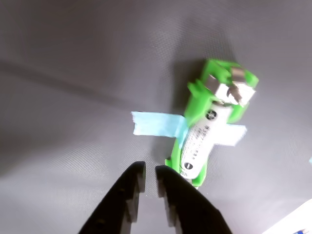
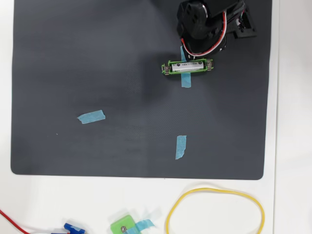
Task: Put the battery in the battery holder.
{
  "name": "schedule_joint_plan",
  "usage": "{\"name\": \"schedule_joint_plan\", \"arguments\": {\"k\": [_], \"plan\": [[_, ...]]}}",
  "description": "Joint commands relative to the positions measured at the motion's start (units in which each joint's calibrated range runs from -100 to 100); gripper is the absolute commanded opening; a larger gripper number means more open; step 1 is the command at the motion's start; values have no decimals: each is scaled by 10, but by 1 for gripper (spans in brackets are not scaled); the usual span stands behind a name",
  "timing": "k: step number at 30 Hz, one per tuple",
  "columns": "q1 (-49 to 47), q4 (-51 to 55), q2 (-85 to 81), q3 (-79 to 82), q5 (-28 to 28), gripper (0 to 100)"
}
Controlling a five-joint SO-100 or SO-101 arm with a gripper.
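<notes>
The silver-white battery [image 1: 199,142] lies inside the bright green battery holder [image 1: 197,102], which is taped to the dark mat with a blue strip. Both also show in the overhead view, the battery [image 2: 188,65] lying lengthwise in the holder [image 2: 167,68] near the mat's top right. My gripper [image 1: 150,174] enters the wrist view from the bottom, its black fingers nearly together with a thin gap and nothing between them, just left of the holder's near end. In the overhead view the arm [image 2: 204,27] hangs over the spot just above the holder and hides the fingertips.
Two more blue tape strips [image 2: 91,116] [image 2: 181,146] lie on the dark mat [image 2: 73,58]. Below the mat on the white table are a yellow rubber band [image 2: 214,209], a small green square block [image 2: 124,226], a blue connector [image 2: 73,227] and a red wire.
</notes>
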Motion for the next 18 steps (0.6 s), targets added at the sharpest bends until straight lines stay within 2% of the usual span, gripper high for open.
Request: {"name": "schedule_joint_plan", "arguments": {"k": [1,5,8,12,15,18], "plan": [[-1,-41,-117,96,0,0],[31,-154,-319,251,0,0],[157,-213,-542,381,0,0],[294,-230,-793,515,0,0],[365,-244,-787,517,0,0],[366,-217,-797,517,0,0]]}}
